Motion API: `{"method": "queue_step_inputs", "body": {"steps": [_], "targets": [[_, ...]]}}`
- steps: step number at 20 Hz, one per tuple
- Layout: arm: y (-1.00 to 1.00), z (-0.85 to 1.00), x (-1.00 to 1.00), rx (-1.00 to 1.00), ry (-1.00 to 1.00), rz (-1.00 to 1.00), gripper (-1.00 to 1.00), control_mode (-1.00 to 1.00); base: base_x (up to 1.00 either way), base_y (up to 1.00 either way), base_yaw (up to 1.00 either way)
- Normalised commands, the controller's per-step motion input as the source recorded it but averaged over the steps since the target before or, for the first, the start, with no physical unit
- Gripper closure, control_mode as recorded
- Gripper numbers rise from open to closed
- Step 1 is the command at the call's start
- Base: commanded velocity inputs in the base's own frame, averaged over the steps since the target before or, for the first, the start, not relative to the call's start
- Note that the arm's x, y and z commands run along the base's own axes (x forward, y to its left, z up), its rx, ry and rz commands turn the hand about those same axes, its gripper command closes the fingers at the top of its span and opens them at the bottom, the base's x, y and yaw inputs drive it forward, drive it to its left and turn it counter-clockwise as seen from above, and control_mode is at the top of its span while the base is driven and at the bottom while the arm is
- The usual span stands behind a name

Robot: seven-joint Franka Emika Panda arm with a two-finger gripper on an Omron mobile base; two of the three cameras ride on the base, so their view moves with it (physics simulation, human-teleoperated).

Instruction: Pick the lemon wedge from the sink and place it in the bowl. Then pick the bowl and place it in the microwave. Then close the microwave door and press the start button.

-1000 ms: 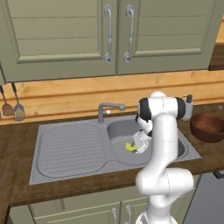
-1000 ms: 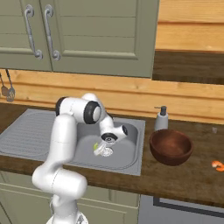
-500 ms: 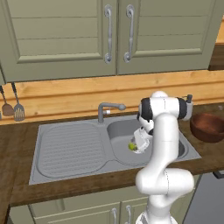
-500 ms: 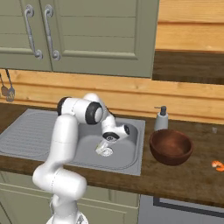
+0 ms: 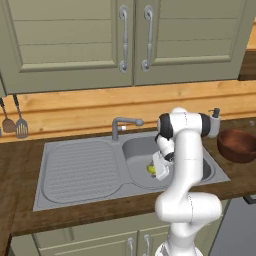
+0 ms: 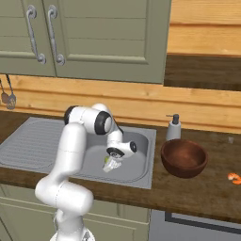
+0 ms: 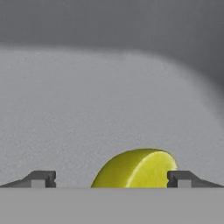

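Gripper point(image 7: 111, 178) is down in the sink point(image 5: 85, 192), fingers spread wide with the lemon wedge point(image 7: 135, 169) between them, nothing clamped yet; the wedge sits nearer the finger at 3 o'clock, almost touching. It looks light, soft and probably slick, so a gentle squeeze across peel and cut face should do. The bowl point(image 6: 183, 157) waits at 3 o'clock of the basin.

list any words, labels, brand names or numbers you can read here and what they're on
None can be read.
Pale soap dispenser bottle: no label shows.
Dark reddish-brown round bowl: plain.
Grey matte metal sink and grey tap: no markings.
Green cabinet doors: plain.
Bright yellow lemon wedge, between the fingers: unmarked.
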Motion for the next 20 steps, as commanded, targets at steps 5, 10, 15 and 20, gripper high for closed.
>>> {"method": "queue_step_inputs", "body": {"steps": [5,10,15,20], "targets": [[-0.08,-0.17,0.06,-0.08,-0.14,0.00,-1.00,-1.00,0.00,0.00,0.00],[0.00,-0.31,0.20,-0.07,-0.05,0.00,1.00,-1.00,0.00,0.00,0.00],[-0.03,-0.07,0.01,-0.01,-0.01,0.00,1.00,-1.00,0.00,0.00,0.00],[-0.18,0.05,0.00,0.00,0.00,0.00,1.00,-1.00,0.00,0.00,0.00]]}}
